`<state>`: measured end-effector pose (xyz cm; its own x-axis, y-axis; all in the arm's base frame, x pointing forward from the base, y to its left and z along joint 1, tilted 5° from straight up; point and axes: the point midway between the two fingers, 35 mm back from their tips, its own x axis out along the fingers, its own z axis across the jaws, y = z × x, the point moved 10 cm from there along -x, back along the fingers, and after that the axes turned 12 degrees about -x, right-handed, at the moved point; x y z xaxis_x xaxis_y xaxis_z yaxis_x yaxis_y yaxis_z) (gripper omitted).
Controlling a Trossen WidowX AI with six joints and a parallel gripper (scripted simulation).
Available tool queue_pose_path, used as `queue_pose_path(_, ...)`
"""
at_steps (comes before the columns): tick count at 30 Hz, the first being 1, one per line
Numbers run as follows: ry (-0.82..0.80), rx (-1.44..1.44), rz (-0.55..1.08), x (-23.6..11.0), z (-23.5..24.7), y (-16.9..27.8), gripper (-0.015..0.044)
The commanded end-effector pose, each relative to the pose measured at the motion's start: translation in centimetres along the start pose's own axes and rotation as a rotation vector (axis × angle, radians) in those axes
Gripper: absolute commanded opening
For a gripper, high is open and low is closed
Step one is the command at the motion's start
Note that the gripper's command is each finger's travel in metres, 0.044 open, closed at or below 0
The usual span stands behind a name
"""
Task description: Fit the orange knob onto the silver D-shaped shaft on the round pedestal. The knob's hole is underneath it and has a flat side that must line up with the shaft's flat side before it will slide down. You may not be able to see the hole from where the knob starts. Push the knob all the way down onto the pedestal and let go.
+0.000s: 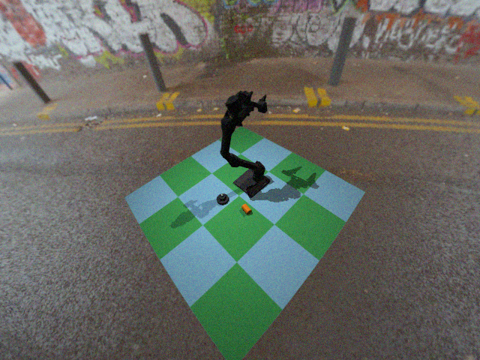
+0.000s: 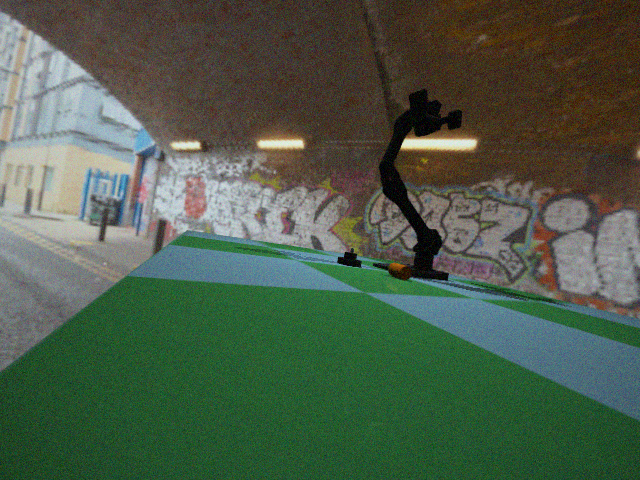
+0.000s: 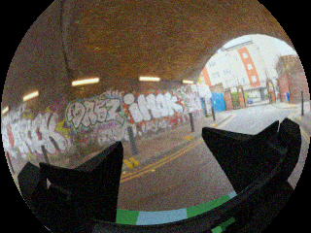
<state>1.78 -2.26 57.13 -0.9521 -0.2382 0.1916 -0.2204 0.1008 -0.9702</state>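
High above mat | gripper agape, empty | step: approach | next: descend to knob, grasp.

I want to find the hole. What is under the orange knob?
The small orange knob lies on its side on the green-and-blue checkered mat; only mat shows beneath it. Its hole cannot be seen from these views. The open black end effector is raised high, far away.
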Motion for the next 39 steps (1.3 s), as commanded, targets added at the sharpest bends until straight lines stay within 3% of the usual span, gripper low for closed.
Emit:
queue_pose_path(1, 0.009, -0.002, 0.007, 0.2, -0.1, 0.1, 0.0426)
queue_pose_path(10, 0.445, -0.072, 0.369, 6.9, -6.4, 5.4, 0.0440)
queue_pose_path(18, 0.838, -0.027, 0.735, 6.2, -15.1, 11.8, 0.0440)
queue_pose_path(23, 1.048, 0.065, 0.974, 2.0, -19.9, 15.9, 0.0440)
queue_pose_path(29, 1.242, 0.258, 1.251, -5.8, -23.2, 20.4, 0.0440)
queue_pose_path(39, 1.403, 0.739, 1.589, -20.8, -20.7, 26.3, 0.0440)
